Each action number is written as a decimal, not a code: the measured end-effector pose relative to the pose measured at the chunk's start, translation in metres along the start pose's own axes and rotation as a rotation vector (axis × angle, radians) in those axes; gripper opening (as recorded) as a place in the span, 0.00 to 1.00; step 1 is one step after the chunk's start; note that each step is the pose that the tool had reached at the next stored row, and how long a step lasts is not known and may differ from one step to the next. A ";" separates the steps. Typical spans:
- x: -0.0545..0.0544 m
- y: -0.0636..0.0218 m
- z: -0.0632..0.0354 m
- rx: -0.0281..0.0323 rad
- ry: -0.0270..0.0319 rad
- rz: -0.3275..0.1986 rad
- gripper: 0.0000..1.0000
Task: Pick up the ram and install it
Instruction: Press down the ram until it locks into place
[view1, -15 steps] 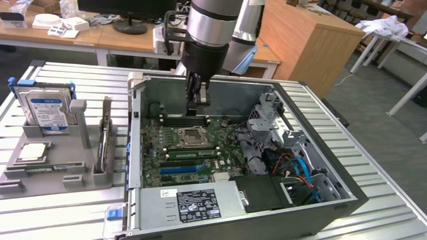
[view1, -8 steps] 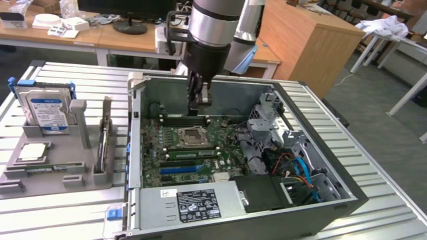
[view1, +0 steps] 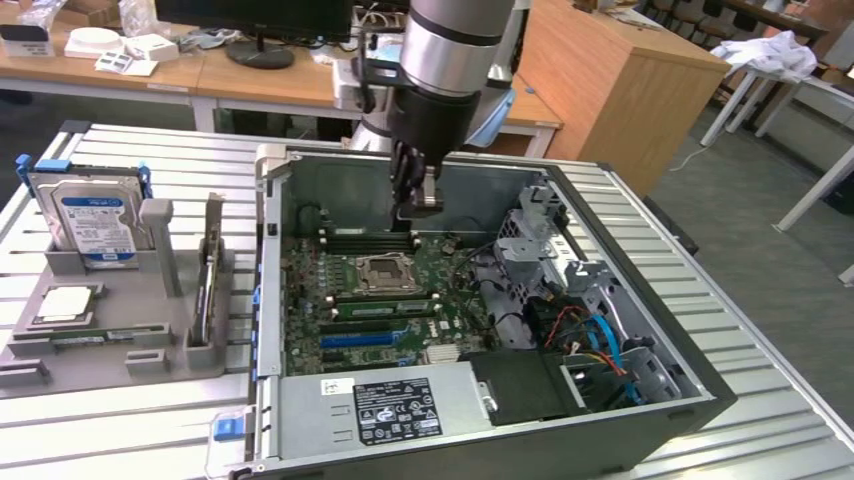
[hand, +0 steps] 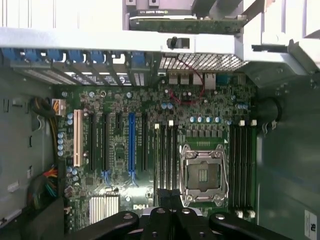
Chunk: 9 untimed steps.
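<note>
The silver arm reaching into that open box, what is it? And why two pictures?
It's a robot arm with a gripper at its tip. The box is an open computer case on a metal table. One picture comes from a camera standing nearby. The other comes from a camera on the arm's wrist, looking at the green motherboard. Beside the case, a grey rack holds a hard drive. The gripper is shut above the motherboard; it pinches nothing.

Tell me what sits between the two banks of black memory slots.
The CPU socket, with its metal frame, lies between them on the board; the wrist view shows it plainly.
</note>
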<state>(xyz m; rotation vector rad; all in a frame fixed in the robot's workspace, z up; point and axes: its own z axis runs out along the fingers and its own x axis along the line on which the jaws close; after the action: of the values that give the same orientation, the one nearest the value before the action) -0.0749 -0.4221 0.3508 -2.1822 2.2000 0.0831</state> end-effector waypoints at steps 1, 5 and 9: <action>0.000 -0.0023 0.0000 -0.0001 0.0000 0.000 0.11; 0.000 -0.0120 -0.0001 -0.0010 0.0000 0.000 0.11; 0.000 -0.0202 -0.0002 -0.0018 0.0001 0.000 0.11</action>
<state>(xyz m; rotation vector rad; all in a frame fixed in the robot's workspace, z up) -0.0547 -0.4222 0.3508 -2.1828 2.2012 0.0851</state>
